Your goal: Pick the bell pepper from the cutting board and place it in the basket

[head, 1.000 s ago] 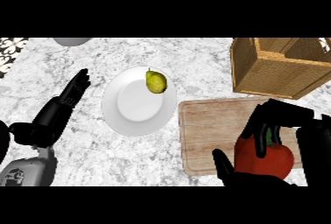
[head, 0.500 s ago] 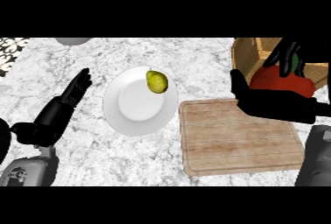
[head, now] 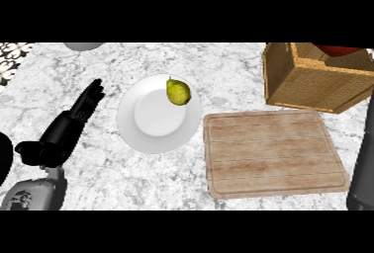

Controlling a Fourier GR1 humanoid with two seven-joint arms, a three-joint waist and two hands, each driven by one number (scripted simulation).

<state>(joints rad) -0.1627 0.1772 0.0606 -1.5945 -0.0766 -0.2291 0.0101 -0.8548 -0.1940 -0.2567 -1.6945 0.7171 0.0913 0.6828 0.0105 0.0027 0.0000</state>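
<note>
Marbled counter (head: 241, 69) carried a bare cutting board (head: 272, 152). Only the left robot hand (head: 76, 114) showed, resting open with straight fingers, apparently idle. Just to its right lay a white plate (head: 157, 123) holding a pear (head: 177, 92). Far to its right, a red sliver of bell pepper (head: 338, 50) sat inside the basket (head: 310, 84), likely delivered; its axis couldn't be judged. The right robot hand was out of view.

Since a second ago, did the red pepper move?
Yes. The bell pepper went from the cutting board up into the basket, at the view's top right.
</note>
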